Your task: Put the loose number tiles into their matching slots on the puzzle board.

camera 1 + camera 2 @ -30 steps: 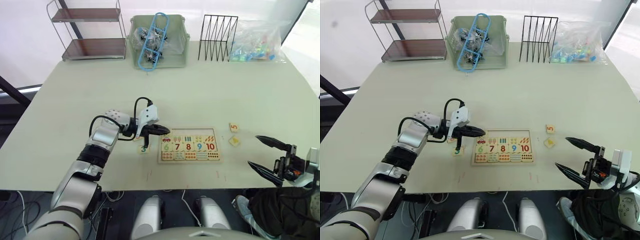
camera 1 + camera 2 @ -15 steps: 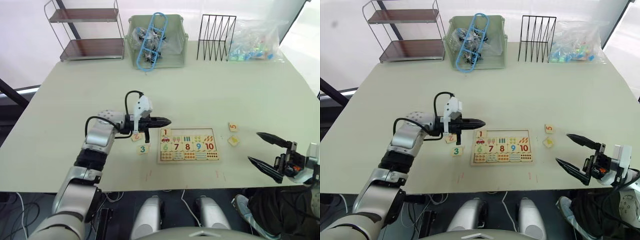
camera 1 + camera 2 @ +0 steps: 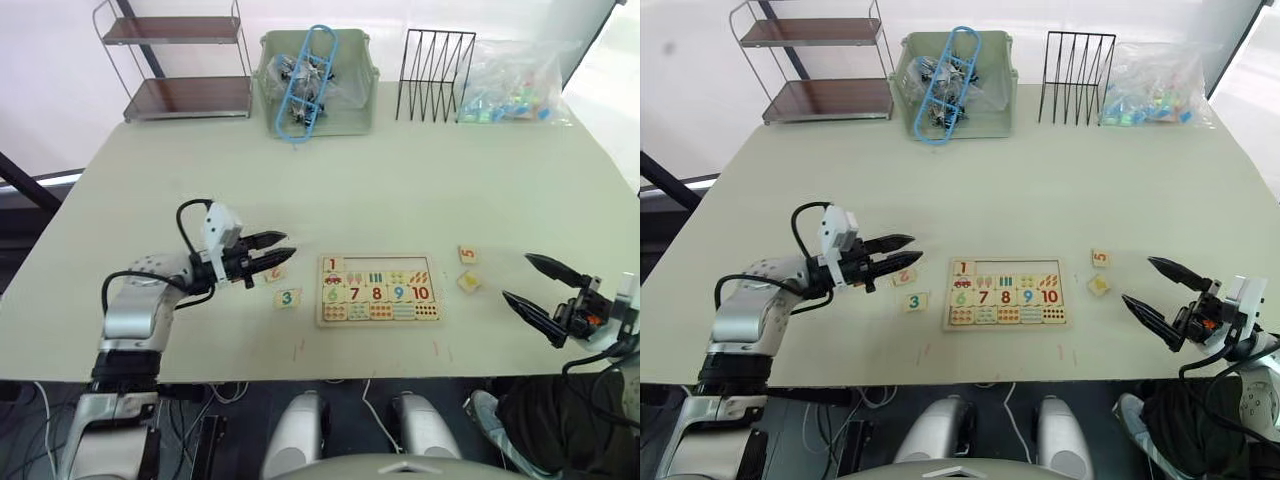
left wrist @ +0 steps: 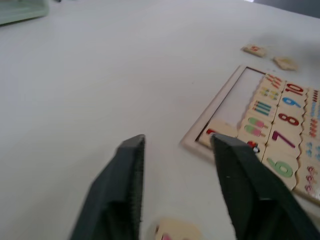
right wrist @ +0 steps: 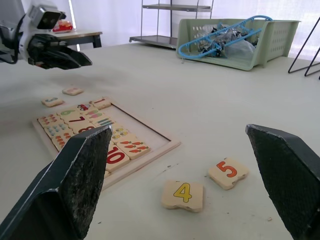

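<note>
The puzzle board [image 3: 380, 322] lies near the table's front edge. A "1" tile [image 3: 333, 265] sits in its top-left slot, and the other top-row slots [image 3: 392, 263] are bare. My left gripper [image 3: 291, 245] hovers open and empty left of the board, just above a loose tile [image 3: 272, 273] with a reddish digit. The "3" tile [image 3: 287, 297] lies just in front of that one. Right of the board lie the "5" tile [image 5: 227, 172] and the "4" tile [image 5: 183, 194]. My right gripper [image 3: 517, 277] is wide open and empty, a little to their right.
Along the table's far edge stand a wire shelf [image 3: 180, 70], a green basket [image 3: 352, 110] holding a blue hanger, a black wire rack [image 3: 435, 62] and a clear bag [image 3: 515, 80] of coloured pieces. Bare table spreads between these and the board.
My left gripper was shut at the board's top-left slot; it has drawn back to the left and opened, and the "1" tile now shows in that slot. The right gripper has barely moved.
</note>
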Robot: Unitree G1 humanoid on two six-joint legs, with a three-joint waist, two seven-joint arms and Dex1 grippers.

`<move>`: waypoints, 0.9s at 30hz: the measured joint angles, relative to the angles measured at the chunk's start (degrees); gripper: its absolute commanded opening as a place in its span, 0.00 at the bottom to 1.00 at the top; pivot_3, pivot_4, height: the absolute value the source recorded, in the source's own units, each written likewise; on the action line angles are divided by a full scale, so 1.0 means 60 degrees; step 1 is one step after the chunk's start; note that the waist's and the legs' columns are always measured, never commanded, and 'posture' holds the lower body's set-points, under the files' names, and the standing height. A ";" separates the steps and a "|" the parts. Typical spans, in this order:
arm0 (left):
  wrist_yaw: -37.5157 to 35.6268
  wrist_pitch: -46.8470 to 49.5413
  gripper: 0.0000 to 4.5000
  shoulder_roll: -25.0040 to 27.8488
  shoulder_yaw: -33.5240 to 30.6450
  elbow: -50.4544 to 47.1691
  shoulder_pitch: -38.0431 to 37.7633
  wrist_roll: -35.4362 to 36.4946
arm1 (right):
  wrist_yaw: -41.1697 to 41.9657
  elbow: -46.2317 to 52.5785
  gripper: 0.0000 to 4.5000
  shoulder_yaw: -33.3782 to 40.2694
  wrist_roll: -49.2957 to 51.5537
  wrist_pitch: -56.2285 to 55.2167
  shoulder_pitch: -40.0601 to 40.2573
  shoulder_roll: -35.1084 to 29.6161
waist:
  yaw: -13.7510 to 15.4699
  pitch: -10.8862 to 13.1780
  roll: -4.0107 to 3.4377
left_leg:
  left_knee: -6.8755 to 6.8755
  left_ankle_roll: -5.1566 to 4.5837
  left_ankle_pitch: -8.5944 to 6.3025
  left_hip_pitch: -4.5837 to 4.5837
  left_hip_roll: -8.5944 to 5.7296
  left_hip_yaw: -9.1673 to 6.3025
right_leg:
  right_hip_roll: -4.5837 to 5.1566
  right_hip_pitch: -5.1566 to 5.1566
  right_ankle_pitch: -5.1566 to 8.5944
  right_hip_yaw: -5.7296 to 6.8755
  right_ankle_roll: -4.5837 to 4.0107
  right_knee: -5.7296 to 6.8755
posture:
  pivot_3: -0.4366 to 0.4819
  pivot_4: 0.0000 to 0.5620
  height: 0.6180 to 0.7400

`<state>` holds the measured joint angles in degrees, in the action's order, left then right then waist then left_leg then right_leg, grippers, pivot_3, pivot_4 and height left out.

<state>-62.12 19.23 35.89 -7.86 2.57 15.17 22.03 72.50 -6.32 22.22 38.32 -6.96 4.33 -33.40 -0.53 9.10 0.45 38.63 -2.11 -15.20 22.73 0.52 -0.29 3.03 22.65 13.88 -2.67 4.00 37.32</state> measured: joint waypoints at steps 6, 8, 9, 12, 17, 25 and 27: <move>0.0175 -0.0035 0.99 0.0486 -0.1120 -0.0815 -0.1891 0.0418 | -0.0161 -0.0271 1.00 0.0134 -0.0285 -0.0012 0.0161 -0.0077 | -0.0031 0.0000 -0.0001 | -0.0013 0.0001 -0.0001 -0.0005 0.0004 0.0004 | 0.0012 0.0006 0.0002 0.0002 -0.0005 -0.0003 | 0.48 0.27 1.00; 0.0186 -0.0064 0.99 0.0547 -0.1382 -0.1064 -0.2360 0.0508 | -0.0164 -0.0274 1.00 0.0141 -0.0315 -0.0015 0.0183 -0.0077 | -0.0023 0.0000 0.0000 | -0.0012 0.0001 -0.0001 -0.0006 0.0004 0.0005 | 0.0015 0.0005 0.0002 0.0004 -0.0005 -0.0003 | 0.48 0.27 1.00; 0.0184 -0.0104 0.99 0.0611 -0.1547 -0.1158 -0.2711 0.0546 | -0.0166 -0.0275 1.00 0.0168 -0.0317 -0.0022 0.0236 -0.0078 | -0.0025 0.0000 -0.0001 | -0.0013 0.0001 -0.0001 -0.0008 0.0004 0.0008 | 0.0018 0.0004 0.0003 0.0002 -0.0007 -0.0007 | 0.48 0.27 1.00; 0.0230 -0.0136 0.99 0.0619 -0.1986 -0.1164 -0.3296 0.0706 | -0.0161 -0.0288 1.00 0.0185 -0.0343 -0.0031 0.0385 -0.0078 | -0.0018 0.0000 -0.0001 | -0.0016 0.0001 -0.0001 -0.0007 0.0005 0.0008 | 0.0020 0.0004 0.0003 0.0004 -0.0008 -0.0010 | 0.48 0.27 1.00; 0.0416 -0.0388 0.99 0.0478 -0.2577 -0.1438 -0.4376 0.0917 | -0.0156 -0.0457 1.00 0.0276 -0.0414 -0.0149 0.0702 -0.0098 | -0.0027 0.0000 -0.0001 | -0.0020 0.0002 -0.0001 -0.0010 0.0007 0.0015 | 0.0037 0.0003 0.0022 0.0003 -0.0041 -0.0014 | 0.48 0.27 1.00; 0.0822 -0.0571 0.99 0.0044 -0.3155 -0.2088 -0.5777 0.1257 | -0.0082 -0.0629 1.00 0.0563 -0.0678 -0.0550 0.1231 -0.0151 | -0.0022 -0.0001 0.0001 | -0.0024 0.0002 -0.0002 -0.0010 0.0007 0.0015 | 0.0092 0.0000 0.0026 0.0013 -0.0048 -0.0028 | 0.48 0.27 1.00; 0.0931 -0.0582 0.99 -0.0020 -0.3294 -0.2131 -0.5935 0.1339 | -0.0088 -0.0667 1.00 0.0588 -0.0689 -0.0578 0.1313 -0.0150 | -0.0021 -0.0002 0.0000 | -0.0025 0.0002 -0.0002 -0.0010 0.0006 0.0015 | 0.0093 -0.0001 0.0026 0.0013 -0.0048 -0.0032 | 0.48 0.27 1.00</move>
<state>-56.53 15.73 35.77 -27.63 -10.21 -20.44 30.06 71.98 -10.33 25.75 34.19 -10.43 12.21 -34.29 -0.65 9.09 0.45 38.48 -2.10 -15.21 22.67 0.56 -0.20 3.59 22.65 14.03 -2.60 3.71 37.13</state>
